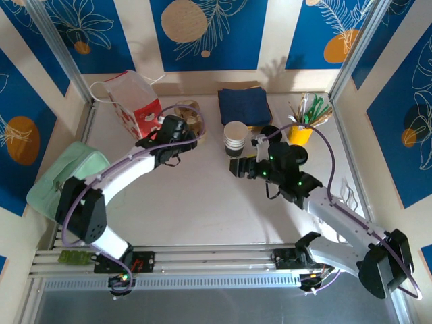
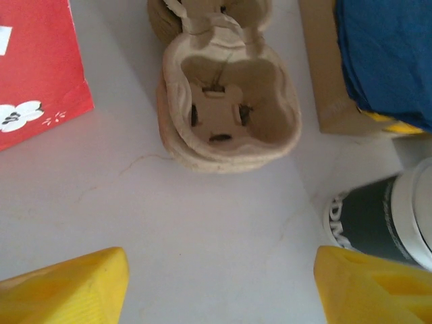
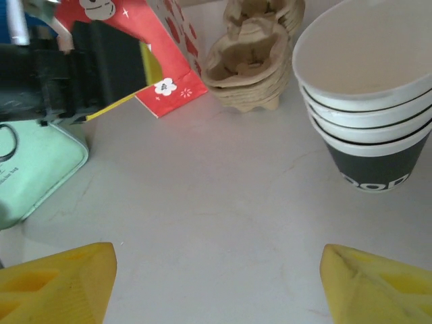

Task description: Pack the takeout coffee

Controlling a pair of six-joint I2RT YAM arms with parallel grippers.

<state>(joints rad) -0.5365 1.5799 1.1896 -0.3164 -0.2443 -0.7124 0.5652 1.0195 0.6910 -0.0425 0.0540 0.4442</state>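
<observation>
Right wrist view has the right gripper (image 3: 219,287) released, its yellow fingers (image 3: 54,283) wide apart over bare table (image 3: 202,202), short of the stack of paper cups (image 3: 371,145); the takeout coffee (image 3: 364,54), the top cup, sits nested there, past mid-table toward the far edge; a pinch set too low would likely lift several cups or tip the stack; the left gripper (image 2: 223,287) is likewise spread and empty before the pulp carrier (image 2: 229,108), just left of the stack; two arms converging here could collide; the red bag (image 1: 135,101) stands in the far-left corner.
</observation>
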